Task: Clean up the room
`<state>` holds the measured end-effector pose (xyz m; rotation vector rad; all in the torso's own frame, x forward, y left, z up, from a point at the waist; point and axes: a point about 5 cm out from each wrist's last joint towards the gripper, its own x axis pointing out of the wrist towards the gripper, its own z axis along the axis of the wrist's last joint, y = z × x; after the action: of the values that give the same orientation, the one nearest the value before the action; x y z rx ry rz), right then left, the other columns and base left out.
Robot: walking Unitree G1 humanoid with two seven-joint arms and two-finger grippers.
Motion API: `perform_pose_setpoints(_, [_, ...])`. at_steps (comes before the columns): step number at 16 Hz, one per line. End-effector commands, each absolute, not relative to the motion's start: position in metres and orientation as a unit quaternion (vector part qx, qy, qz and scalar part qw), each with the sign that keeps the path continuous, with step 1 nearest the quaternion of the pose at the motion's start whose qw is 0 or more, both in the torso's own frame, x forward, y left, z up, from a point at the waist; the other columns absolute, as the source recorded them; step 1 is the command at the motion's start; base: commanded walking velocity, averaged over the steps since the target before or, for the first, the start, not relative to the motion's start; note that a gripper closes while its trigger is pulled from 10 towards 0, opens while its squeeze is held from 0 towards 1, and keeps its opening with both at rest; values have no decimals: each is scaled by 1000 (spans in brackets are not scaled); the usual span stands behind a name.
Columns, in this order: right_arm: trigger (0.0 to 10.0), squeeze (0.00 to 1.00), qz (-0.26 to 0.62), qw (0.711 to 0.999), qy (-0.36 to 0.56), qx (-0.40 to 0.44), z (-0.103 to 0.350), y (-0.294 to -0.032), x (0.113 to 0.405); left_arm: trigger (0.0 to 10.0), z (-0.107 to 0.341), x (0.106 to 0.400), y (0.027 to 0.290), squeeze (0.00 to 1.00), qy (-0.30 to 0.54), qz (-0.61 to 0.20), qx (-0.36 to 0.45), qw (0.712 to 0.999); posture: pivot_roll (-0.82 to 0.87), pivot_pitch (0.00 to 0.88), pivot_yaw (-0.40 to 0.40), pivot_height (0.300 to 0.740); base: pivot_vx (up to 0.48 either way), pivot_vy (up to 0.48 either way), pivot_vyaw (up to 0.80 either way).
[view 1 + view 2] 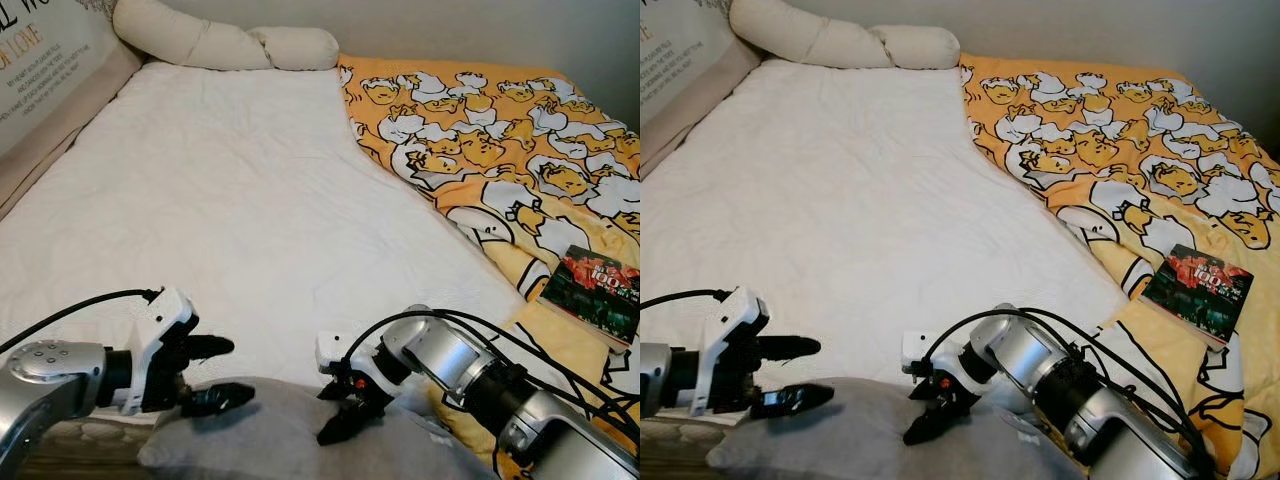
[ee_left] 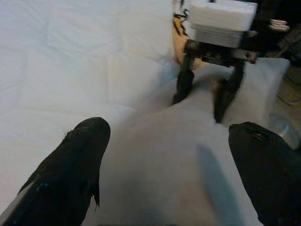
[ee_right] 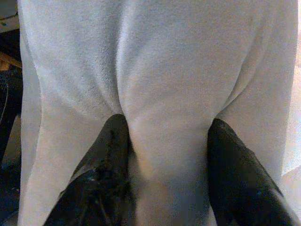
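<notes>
The right hand [image 1: 345,415] was down at the near edge of the bed, its two black fingers [image 3: 106,179] pressed into a grey pillow [image 1: 870,435] with a fold of the soft fabric bunched between them, so it had a pinch of the pillow. The left hand [image 1: 215,375] hovered at the pillow's other end, fingers spread wide, one above the other, the lower one [image 1: 222,399] at the pillow's top edge, though whether it touched the fabric could not be told. In the left wrist view the pillow ran away between the spread fingers toward the right hand [image 2: 207,96] gripping its far part.

The pillow lay across the foot of the bed, on a white mattress cover [image 1: 220,210]. Beyond, on the robot's right side of the bed, a yellow blanket [image 1: 490,130] printed with cartoon figures was pushed aside, covering that half only. A book [image 1: 595,293] with a dark red and green cover rested on the blanket, well apart from the hands. At the head of the bed sat a long cream bolster [image 1: 215,40], and on the left a cushion [image 1: 45,70] with printed lettering leaned up at the bedside.
</notes>
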<state>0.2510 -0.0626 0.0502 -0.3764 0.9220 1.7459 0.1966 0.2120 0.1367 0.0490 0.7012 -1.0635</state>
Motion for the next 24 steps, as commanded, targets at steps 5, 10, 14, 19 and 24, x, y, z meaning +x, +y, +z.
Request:
perform_pose_setpoints(5, [0,0,727,541,393,-157,50,-70,257,10000,136,192,220,0,338,-556,61,757,-12,0,-39,740,0,0,0])
perform_pose_setpoints(10, [0,0,725,558,379,-139,55,-68,263,10000,143,199,224,0,327,-581,77,741,-16,0,-32,740,0,0,0])
perform_pose_setpoints(14, [0,0,723,588,355,-75,71,-73,272,10000,143,203,223,0,313,-580,77,748,-26,0,-24,740,0,0,0])
perform_pose_setpoints(19, [0,0,699,646,305,32,104,-100,293,10000,169,213,223,0,219,-551,-2,805,-27,0,-22,740,0,0,0])
perform_pose_setpoints(24, [0,0,665,717,202,56,170,-137,320,10000,196,213,230,0,142,-520,-54,841,-24,0,-29,740,0,0,0])
